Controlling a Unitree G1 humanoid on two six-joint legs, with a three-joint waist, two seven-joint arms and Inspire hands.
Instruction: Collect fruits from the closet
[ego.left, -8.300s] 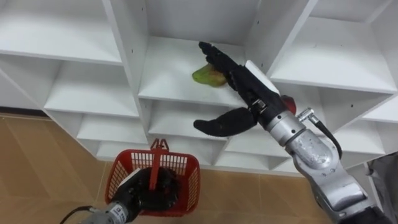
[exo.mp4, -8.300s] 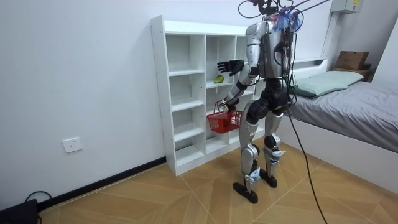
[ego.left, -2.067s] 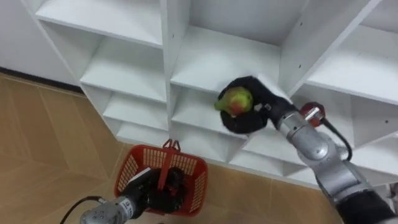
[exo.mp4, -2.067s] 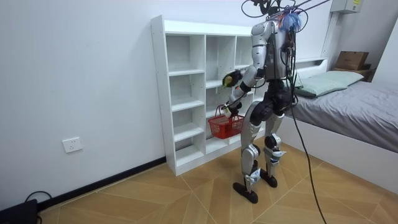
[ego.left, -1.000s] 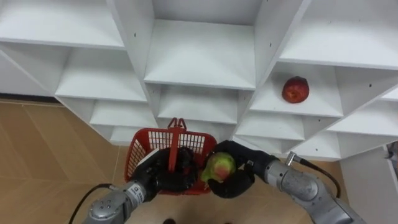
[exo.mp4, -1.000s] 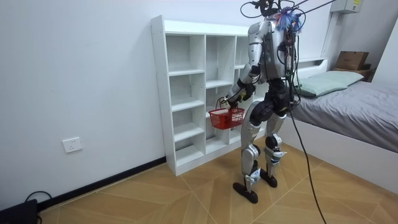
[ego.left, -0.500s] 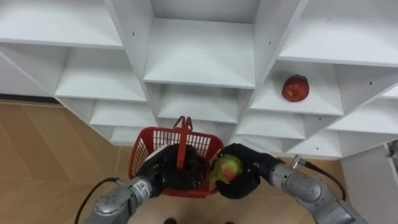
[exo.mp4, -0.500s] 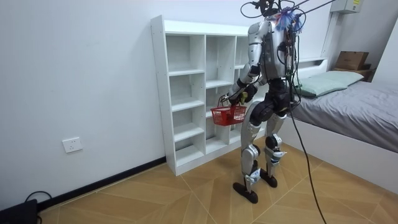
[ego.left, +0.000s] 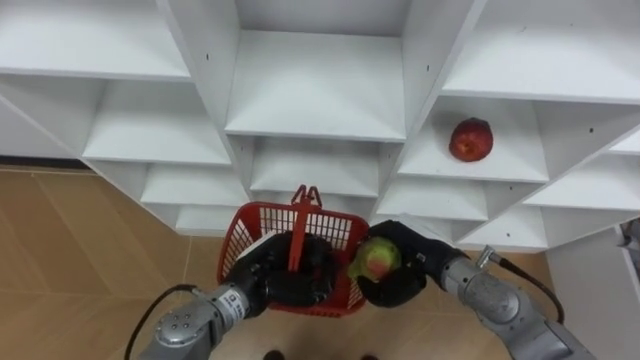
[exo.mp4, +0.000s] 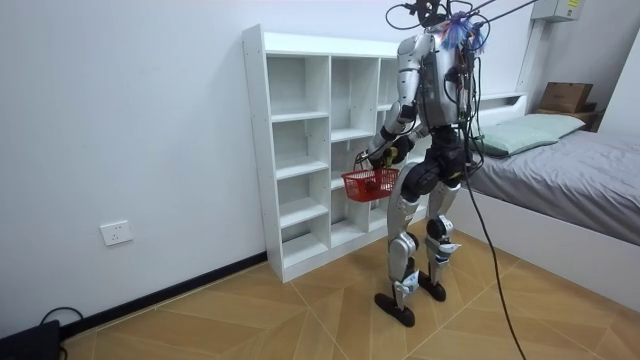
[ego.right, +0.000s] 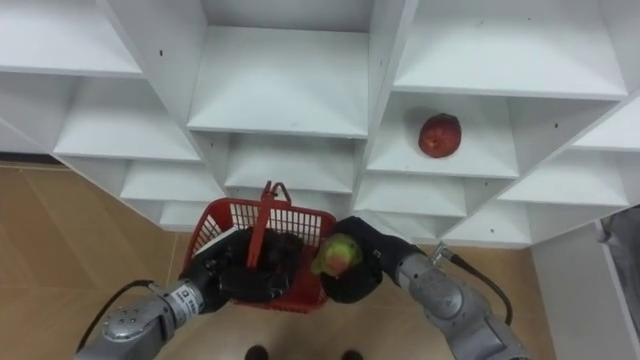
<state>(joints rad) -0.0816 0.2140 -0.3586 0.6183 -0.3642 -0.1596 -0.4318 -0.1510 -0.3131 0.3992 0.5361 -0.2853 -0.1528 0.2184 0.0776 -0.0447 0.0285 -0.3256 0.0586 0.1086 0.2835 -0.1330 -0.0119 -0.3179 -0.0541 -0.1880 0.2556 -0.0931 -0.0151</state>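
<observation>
I stand facing the white closet. My right hand is shut on a green-yellow fruit with a reddish blush and holds it at the right rim of the red basket. The same fruit sits just beside the basket's edge, a little above it. My left hand grips the basket at the foot of its upright handle and carries it in front of the lower shelves. A red apple lies on a shelf to the upper right.
White shelf compartments run across the upper view, with upright dividers between them. Wooden floor lies below. In the room view a bed stands behind me on the right.
My right hand has carried the fruit down to the basket's right rim. The left hand has raised the basket a little towards it.
</observation>
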